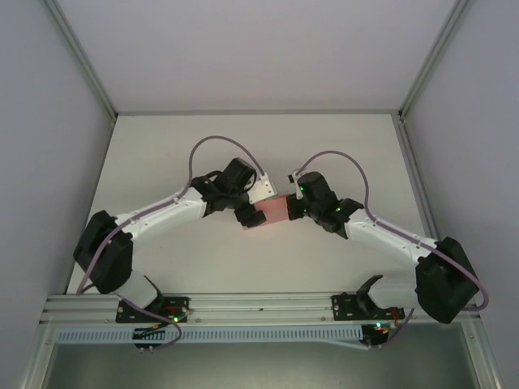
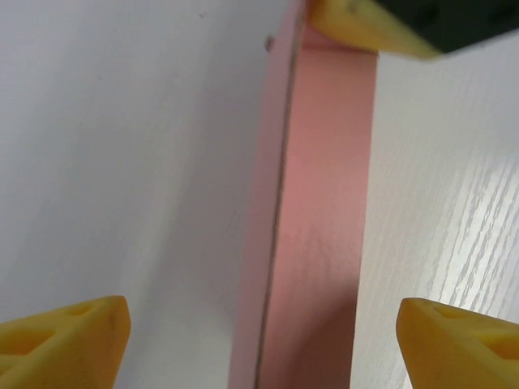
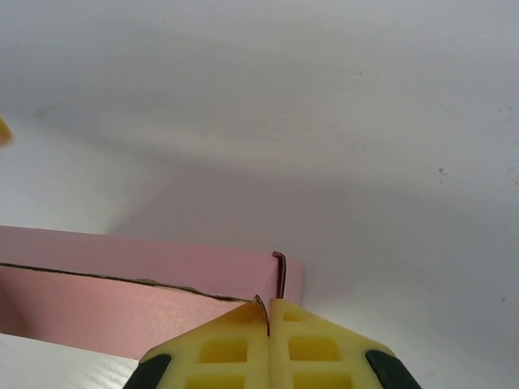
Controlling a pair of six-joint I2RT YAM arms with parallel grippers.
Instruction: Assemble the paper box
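The pink paper box (image 1: pixel 276 209) is folded into a small rectangular shape at the table's middle, between both grippers. My right gripper (image 1: pixel 295 206) is shut on a thin edge at the box's right end; in the right wrist view its yellow fingertips (image 3: pixel 243 320) pinch a paper flap at the corner of the box (image 3: pixel 122 279), and the gripper (image 3: pixel 269 306) has no gap. My left gripper (image 1: pixel 248 215) is at the box's left end and stands open. In the left wrist view the box (image 2: pixel 320 211) runs lengthwise between the wide-apart fingertips (image 2: pixel 73 336) of the left gripper (image 2: pixel 263 348), touching neither.
The white table (image 1: pixel 162 146) is enclosed by pale walls with metal posts (image 1: pixel 81 57) at the back corners. An aluminium rail (image 1: pixel 259 306) carrying the arm bases runs along the near edge. The right gripper's yellow finger (image 2: pixel 357 28) shows at the box's far end.
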